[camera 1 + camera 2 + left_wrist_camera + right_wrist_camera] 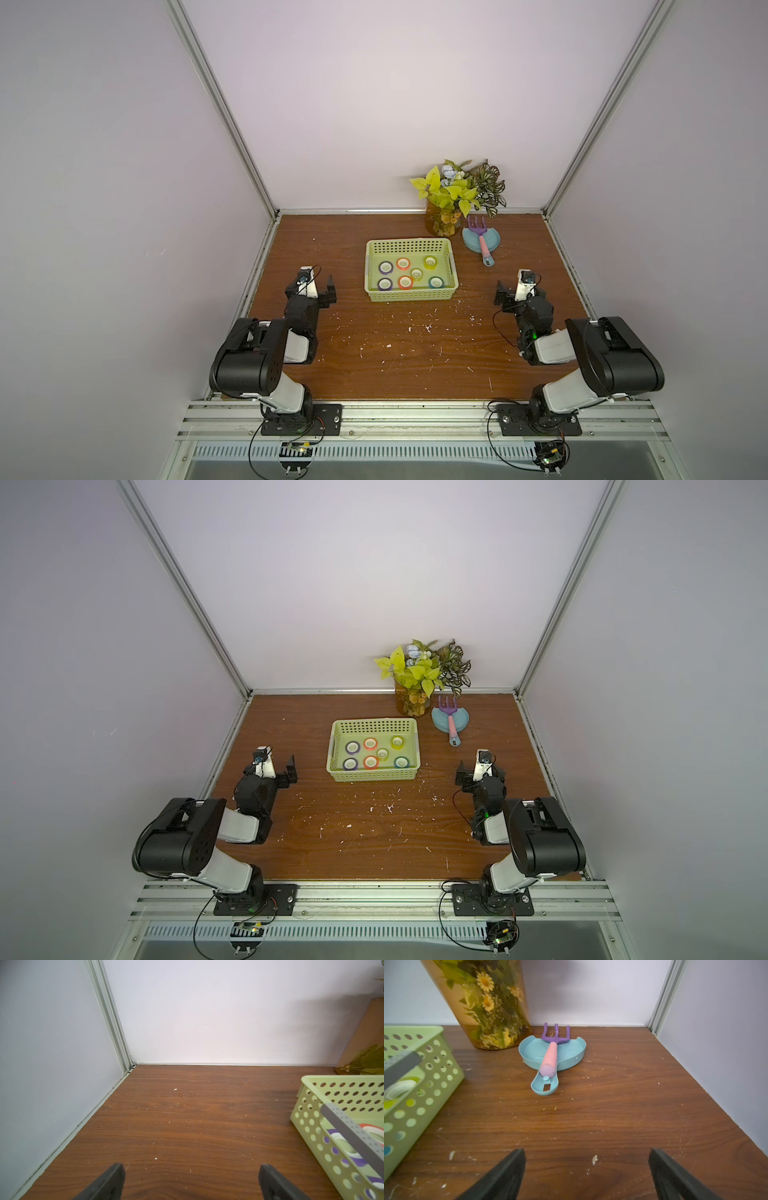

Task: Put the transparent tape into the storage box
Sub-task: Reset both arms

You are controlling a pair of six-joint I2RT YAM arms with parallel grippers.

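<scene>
The storage box (409,296) (374,774), a light green perforated basket, stands on the wooden table in both top views. Several transparent tape rolls lie flat inside it: purple (386,267), orange-red (403,263), yellow (430,262), colourless (417,273) and blue (435,282) among them. My left gripper (311,279) (192,1169) rests left of the box, open and empty, over bare wood. My right gripper (521,282) (587,1152) rests right of the box, also open and empty. The left wrist view catches the box's wall (311,1126) with a purple roll (333,1132) behind it.
A vase of flowers (444,220) (483,1001) stands at the back wall behind the box. Beside it lies a round blue dish (494,243) (566,1053) with a purple and pink toy rake (482,241) across it. White crumbs dot the table. Walls close three sides.
</scene>
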